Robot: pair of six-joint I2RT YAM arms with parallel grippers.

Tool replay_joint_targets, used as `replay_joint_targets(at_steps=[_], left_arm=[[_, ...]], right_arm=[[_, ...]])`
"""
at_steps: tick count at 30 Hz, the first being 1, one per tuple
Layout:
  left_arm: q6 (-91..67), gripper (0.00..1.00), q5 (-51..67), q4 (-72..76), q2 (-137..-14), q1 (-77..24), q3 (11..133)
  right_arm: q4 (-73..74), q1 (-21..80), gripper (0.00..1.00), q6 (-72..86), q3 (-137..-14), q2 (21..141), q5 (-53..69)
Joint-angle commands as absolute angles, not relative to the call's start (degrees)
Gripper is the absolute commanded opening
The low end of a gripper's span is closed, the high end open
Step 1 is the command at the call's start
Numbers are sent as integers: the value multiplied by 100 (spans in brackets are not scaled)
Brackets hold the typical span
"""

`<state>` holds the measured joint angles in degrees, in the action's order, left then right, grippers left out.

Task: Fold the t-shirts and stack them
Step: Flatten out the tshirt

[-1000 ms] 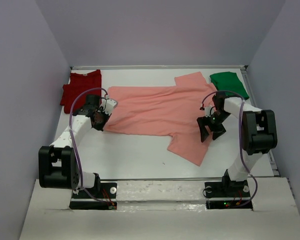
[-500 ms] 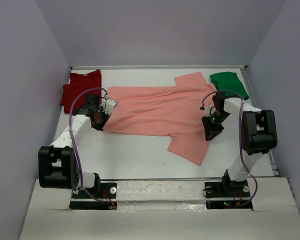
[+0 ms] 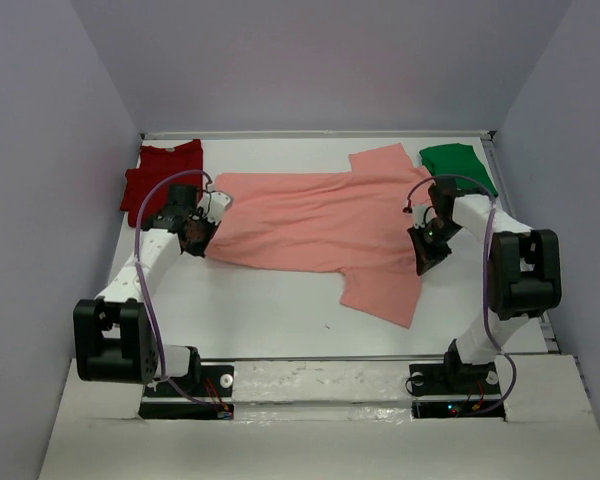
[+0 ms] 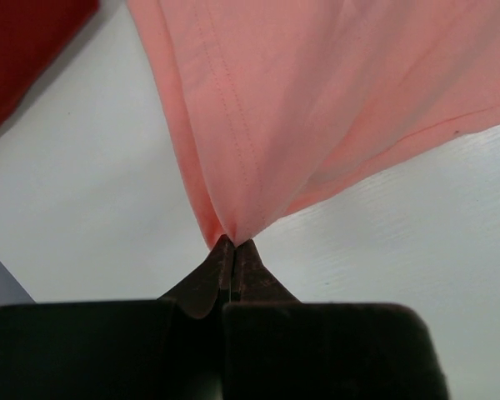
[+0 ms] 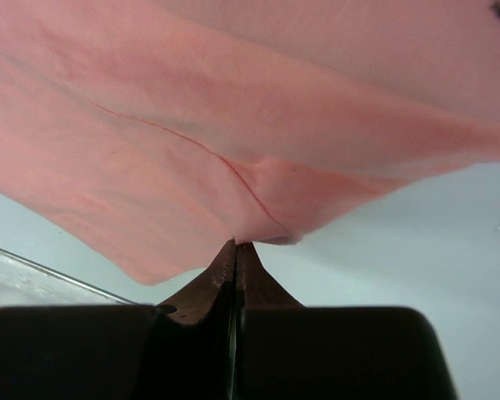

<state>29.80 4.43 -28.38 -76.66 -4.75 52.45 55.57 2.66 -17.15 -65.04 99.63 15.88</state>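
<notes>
Left end effector and right end effector, both tight on salmon-pink t-shirt

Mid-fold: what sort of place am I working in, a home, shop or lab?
Probably a lab test cell: a white table boxed in by plain grey walls, the left arm and right arm bolted at its near edge, and three t-shirts on it, pink, dark red and green.

This looks like a robotics lab test cell. A white surface is boxed in by plain pale walls on its left, far and right sides. A cabled left arm and right arm are bolted to a white board along the surface's near edge.
</notes>
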Motion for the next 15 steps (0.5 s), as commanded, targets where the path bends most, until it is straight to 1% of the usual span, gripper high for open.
replay_joint_targets(at_steps=[1, 7, 8, 15], left_arm=[[2743, 0, 343, -2874, -7234, -448, 5835], [2426, 0, 62, -2708, -6961, -448, 7030], [2382, 0, -130, -2603, -6926, -448, 7327], [2110, 0, -597, -2400, -7137, -457, 8682]], right_arm=[[5616, 255, 0, -1714, -7153, 9230, 1319], [5713, 255, 0, -1617, -8216, 8605, 783], [5669, 255, 0, -1617, -8601, 8500, 600], [5309, 255, 0, -1670, -10545, 8578, 26]])
